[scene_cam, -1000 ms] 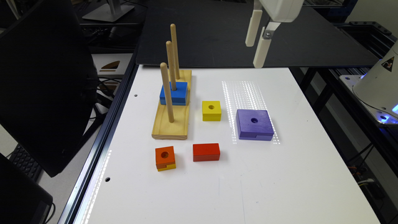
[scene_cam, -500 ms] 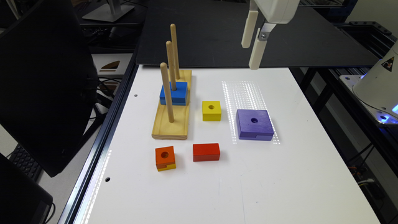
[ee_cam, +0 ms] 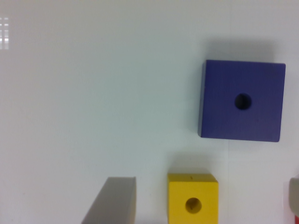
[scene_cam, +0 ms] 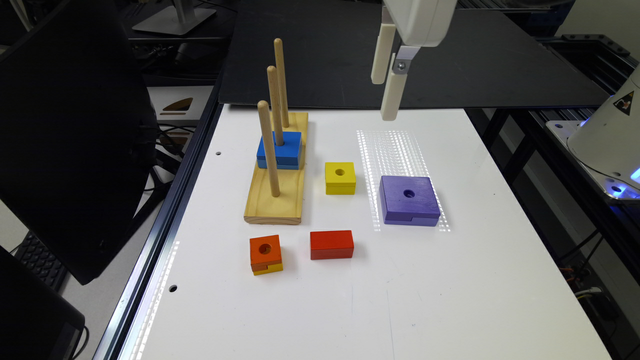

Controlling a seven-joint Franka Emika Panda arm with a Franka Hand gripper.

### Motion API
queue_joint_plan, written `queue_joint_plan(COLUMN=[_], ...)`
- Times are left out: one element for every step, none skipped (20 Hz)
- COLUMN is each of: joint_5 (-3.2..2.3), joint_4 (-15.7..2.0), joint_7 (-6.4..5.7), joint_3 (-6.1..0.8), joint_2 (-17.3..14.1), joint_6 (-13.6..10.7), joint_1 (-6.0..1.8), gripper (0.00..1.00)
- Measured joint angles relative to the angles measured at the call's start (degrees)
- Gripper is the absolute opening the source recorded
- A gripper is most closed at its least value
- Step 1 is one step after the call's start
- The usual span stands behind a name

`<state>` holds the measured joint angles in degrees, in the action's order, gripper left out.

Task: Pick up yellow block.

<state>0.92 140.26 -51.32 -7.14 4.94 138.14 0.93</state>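
Five blocks are out on the white table (scene_cam: 475,280). The yellow block (scene_cam: 340,178) sits flat about mid-table, hole up, nothing touching it. It's between the wooden peg base (scene_cam: 276,187) on the exterior view's left and the bigger purple block (scene_cam: 409,200) on the exterior view's right, near both but with bare table either side. The wrist view has the yellow block (ee_cam: 193,198) and the purple block (ee_cam: 242,100) too, both square-on from above.

The gripper (scene_cam: 388,85) hangs high over the far end of the table, well above and behind the yellow block, holding nothing. In the exterior view its two fingers (scene_cam: 392,95) look apart with a gap between them, and one grey fingertip (ee_cam: 112,201) pokes into the wrist view, so I'd call the jaws apart.

A blue block (scene_cam: 280,149) is threaded on the middle of the three pegs. Nearer the camera there's an orange block (scene_cam: 265,254) with a yellow bottom layer, and a red block (scene_cam: 331,244) just beside it.
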Motion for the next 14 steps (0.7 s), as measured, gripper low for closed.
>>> queue_joint_plan(joint_5=[0.0, 0.0, 0.0, 0.0, 0.0, 0.0, 0.0, 0.0, 0.0, 0.0, 0.0, 0.0, 0.0, 0.0], joint_4=[-0.32, -0.64, -0.87, -1.13, -1.29, -1.37, -1.42, -1.46, -1.52, -1.65, -1.89, -2.36, -2.8, -3.43], joint_7=[0.0, -0.01, -0.01, -0.01, -0.01, -0.01, -0.01, -0.02, -0.02, -0.02, -0.02, -0.02, -0.02, -0.02], joint_3=[0.0, 0.0, 0.0, 0.0, 0.0, 0.0, 0.0, 0.0, 0.0, 0.0, 0.0, 0.0, 0.0, 0.0], joint_2=[-0.3, -0.6, -0.8, -1.1, -1.2, -1.3, -1.4, -1.5, -1.5, -1.6, -1.7, -1.9, -2.2, -2.7], joint_6=[0.0, 0.0, 0.0, 0.0, 0.0, 0.0, 0.0, 0.0, 0.0, 0.0, 0.0, 0.0, 0.0, 0.0], joint_1=[0.0, 0.0, 0.0, 0.0, 0.0, 0.0, 0.0, 0.0, 0.0, 0.0, 0.0, -0.01, -0.01, -0.03], gripper=[1.0, 1.0, 1.0, 1.0, 1.0, 1.0, 1.0, 1.0, 1.0, 1.0, 1.0, 1.0, 1.0, 1.0])
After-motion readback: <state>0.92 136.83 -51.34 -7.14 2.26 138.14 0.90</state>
